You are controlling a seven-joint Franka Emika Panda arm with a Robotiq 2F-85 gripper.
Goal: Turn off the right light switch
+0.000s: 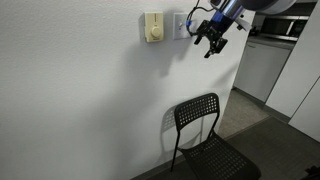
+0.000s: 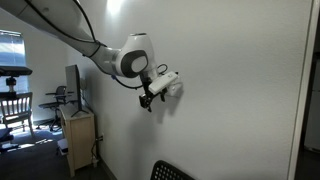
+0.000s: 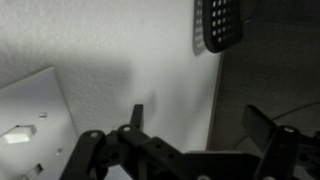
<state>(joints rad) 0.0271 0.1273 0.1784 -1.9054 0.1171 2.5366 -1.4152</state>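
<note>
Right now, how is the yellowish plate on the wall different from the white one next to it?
The yellowish plate is cream-coloured; the white plate nearly matches the wall. The yellowish plate has a round knob, while the white plate has small toggle switches. The white plate is right beside the gripper; the yellowish plate is farther from it. Both sit side by side on the wall at similar height.

black chair point(image 1: 203, 133), end effector point(image 1: 212, 44) beside white switch point(image 1: 180, 24)

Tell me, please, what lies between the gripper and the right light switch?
Only bare white wall. In an exterior view the gripper hangs close beside the right light switch; the wrist view shows nothing on the strip between them.
</note>
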